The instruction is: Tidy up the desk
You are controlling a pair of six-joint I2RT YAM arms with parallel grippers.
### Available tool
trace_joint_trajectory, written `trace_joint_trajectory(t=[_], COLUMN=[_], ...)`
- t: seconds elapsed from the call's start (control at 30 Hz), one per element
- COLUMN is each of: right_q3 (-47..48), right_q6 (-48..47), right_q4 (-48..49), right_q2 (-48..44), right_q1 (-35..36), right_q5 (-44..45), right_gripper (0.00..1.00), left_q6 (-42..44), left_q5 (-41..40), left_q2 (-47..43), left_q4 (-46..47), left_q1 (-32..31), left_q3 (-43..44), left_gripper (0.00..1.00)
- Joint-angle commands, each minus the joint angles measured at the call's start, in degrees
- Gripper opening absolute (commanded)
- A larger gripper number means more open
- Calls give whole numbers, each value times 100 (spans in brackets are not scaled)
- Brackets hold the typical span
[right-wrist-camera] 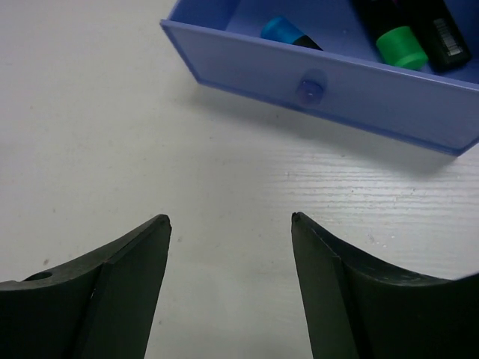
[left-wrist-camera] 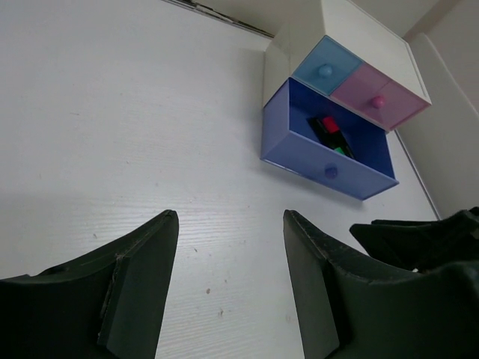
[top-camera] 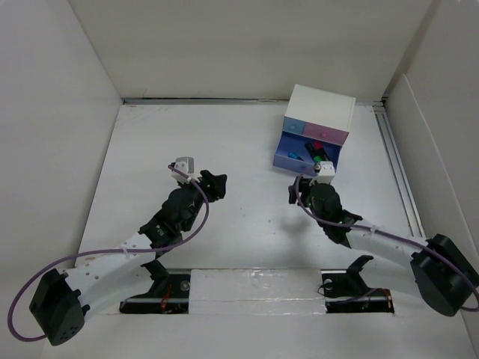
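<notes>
The desk [top-camera: 224, 142] is a white tabletop with white panels around it. A small white drawer box [top-camera: 323, 107] stands at the back right. Its lower violet-blue drawer [top-camera: 301, 159] is pulled open and holds markers with blue [right-wrist-camera: 279, 30] and green [right-wrist-camera: 397, 45] caps. My left gripper [top-camera: 215, 185] is open and empty over bare desk [left-wrist-camera: 112, 112] at mid-left. My right gripper [top-camera: 299, 188] is open and empty just in front of the open drawer [right-wrist-camera: 337, 86], facing its knob [right-wrist-camera: 309, 91].
The box's upper light-blue drawer [left-wrist-camera: 322, 69] and pink drawer [left-wrist-camera: 376, 99] are closed. The open drawer [left-wrist-camera: 329, 146] shows red and green items inside [left-wrist-camera: 331, 127]. The right arm's gripper [left-wrist-camera: 419, 239] shows at the right of the left wrist view.
</notes>
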Motion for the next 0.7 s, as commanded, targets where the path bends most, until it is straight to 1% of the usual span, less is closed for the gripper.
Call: trace_joint_trajectory(t=[0.0,0.03,0.1,0.13,0.17,0.2,0.3,0.4,0.5,0.67], right_q3=[400,401,638,700,735,796,876,963,1034,1314], right_q6=[281,281,403,448,474,544,563,597,667,712], right_q4=[468,478,539,687,811,908,1373,1664,1840,2060], right_q2=[581,584,1127,1312,1488,1803,2269,2534,2807,3211], right_q1=[-156,-235,-314,-315,-463,-525,-631,-692,-807,-939], right_q5=[168,168,238,239,247,169,133,404,475,599], right_gripper=[72,72,71,67,64,62,57,53,45,35], left_q6=[54,54,71,71,71,80,89,89,89,89], left_q5=[197,215,232,241,241,267,311,355,408,443], left_q2=[-106,-106,-106,-123,-123,-115,-123,-106,-71,-71], left_q4=[294,294,303,303,312,312,347,400,417,426], left_q1=[30,30,30,30,30,30,30,30,30,30], left_q3=[166,166,157,166,166,157,157,131,131,122], left_gripper=[54,54,55,55,55,55,55,55,55,55])
